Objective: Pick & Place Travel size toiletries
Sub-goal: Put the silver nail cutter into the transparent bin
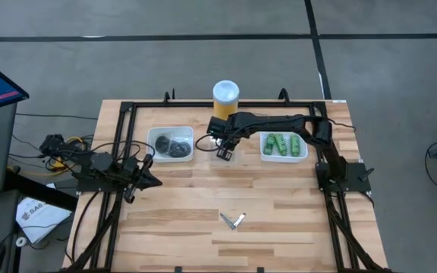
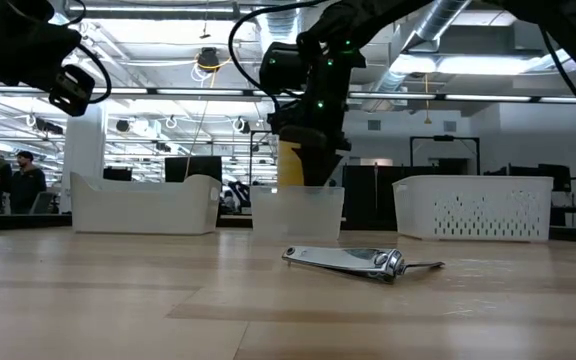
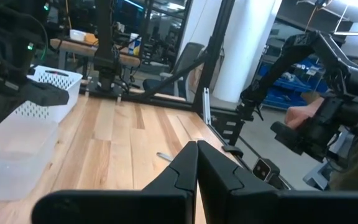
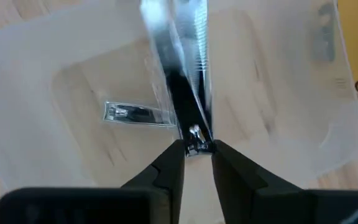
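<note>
My right gripper (image 4: 196, 149) hangs over the clear tray (image 2: 298, 215) at the table's middle far side, shut on a slim silvery nail clipper (image 4: 188, 81). A second clipper (image 4: 135, 113) lies flat on that tray's floor. A third clipper (image 2: 353, 262) lies on the bare table near the front (image 1: 234, 220). Dark round pots (image 1: 171, 144) sit in the left white tray, and green bottles (image 1: 283, 144) in the right white tray. My left gripper (image 3: 196, 165) is shut and empty, waiting at the table's left side (image 1: 154, 180). My right gripper pinches one end of the clipper between its two fingertips, coming from above and pointing down. The clipper sticks out sideways from the fingertips, above the clear tray.
A tall yellow cylinder with a white lid (image 1: 226, 95) stands just behind the clear tray. A black frame (image 1: 127, 114) runs round the table's edges. Open wooden surface (image 1: 203, 189) lies between the trays and the near edge. People stand in the room beyond (image 2: 8, 180).
</note>
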### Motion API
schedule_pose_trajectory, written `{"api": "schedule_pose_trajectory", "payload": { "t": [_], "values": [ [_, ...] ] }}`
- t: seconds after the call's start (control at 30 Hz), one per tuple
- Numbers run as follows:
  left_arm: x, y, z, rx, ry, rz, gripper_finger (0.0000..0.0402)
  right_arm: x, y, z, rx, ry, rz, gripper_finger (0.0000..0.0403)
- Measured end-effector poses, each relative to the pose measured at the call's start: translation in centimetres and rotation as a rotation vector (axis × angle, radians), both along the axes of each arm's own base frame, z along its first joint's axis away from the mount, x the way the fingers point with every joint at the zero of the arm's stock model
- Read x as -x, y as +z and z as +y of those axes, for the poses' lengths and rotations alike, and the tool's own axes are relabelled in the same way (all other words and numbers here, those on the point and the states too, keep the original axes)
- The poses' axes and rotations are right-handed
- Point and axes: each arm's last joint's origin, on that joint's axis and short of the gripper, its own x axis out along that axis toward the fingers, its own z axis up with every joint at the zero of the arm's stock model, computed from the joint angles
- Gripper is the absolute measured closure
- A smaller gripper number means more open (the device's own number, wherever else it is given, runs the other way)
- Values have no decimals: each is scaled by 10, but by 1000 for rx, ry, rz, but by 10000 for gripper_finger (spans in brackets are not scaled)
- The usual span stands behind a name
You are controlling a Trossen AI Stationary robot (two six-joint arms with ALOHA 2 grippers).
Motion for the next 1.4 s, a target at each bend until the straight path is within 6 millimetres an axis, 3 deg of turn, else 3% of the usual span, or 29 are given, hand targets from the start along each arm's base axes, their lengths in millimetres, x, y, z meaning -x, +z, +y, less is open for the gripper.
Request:
{"api": "schedule_pose_trajectory", "payload": {
  "t": [0.33,0.5,0.67,1.0,1.17,1.4],
  "values": [
    [0,0,0,1,0,0,401,1,9,2,2,4,-12,252],
    [0,1,0,4,-1,-6,401,-2,45,22,-36,81,-68,183],
    [-1,0,0,3,-3,-5,401,-4,76,73,-77,153,-151,158],
    [-2,-1,-1,-4,0,15,401,13,79,211,-169,544,-116,163],
    [-3,-2,-1,-10,0,28,401,34,60,258,-149,701,-39,163],
    [-5,-3,-2,-14,0,39,401,55,12,293,-139,853,-6,163]
  ]
}}
